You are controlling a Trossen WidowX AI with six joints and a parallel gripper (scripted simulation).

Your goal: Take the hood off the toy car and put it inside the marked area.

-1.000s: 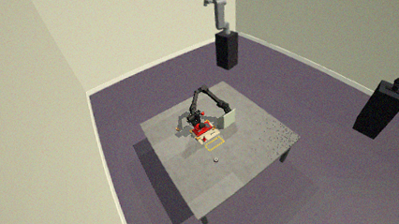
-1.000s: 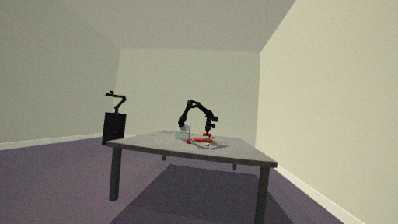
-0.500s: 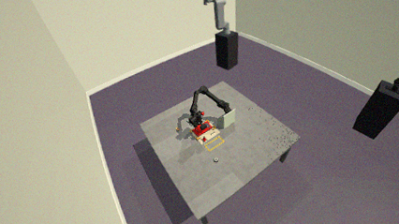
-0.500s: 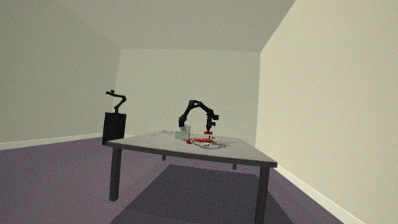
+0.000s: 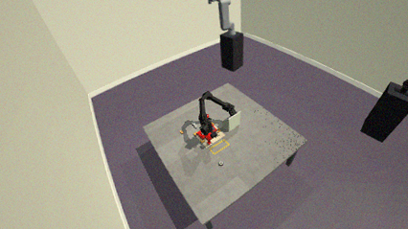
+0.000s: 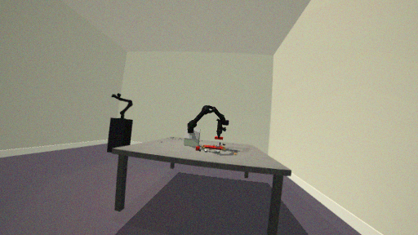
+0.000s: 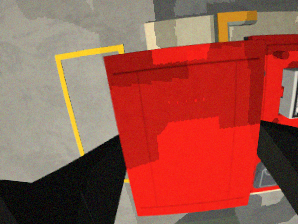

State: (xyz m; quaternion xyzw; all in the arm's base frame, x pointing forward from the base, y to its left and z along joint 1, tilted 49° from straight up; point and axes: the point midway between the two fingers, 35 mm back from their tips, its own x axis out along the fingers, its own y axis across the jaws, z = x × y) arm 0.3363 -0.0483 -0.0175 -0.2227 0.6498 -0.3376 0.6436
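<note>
Gripper (image 6: 219, 135) (image 7: 186, 133) spread fairly wide, clamped on hood (image 6: 219, 138) (image 7: 190, 135), lifted above car (image 6: 214, 147) (image 7: 278, 92), centre of wrist view. Probably light, stiff, slick-faced; best gripped by opposite side edges, as now. Marked area (image 5: 219, 146) (image 7: 70, 107), upper left of wrist view, seemingly without contents where visible. No lidded container discernible.

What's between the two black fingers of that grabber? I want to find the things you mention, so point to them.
The flat red hood (image 7: 187, 135) of the toy car, gripped between the black fingers; the wrist view shows this.
</note>
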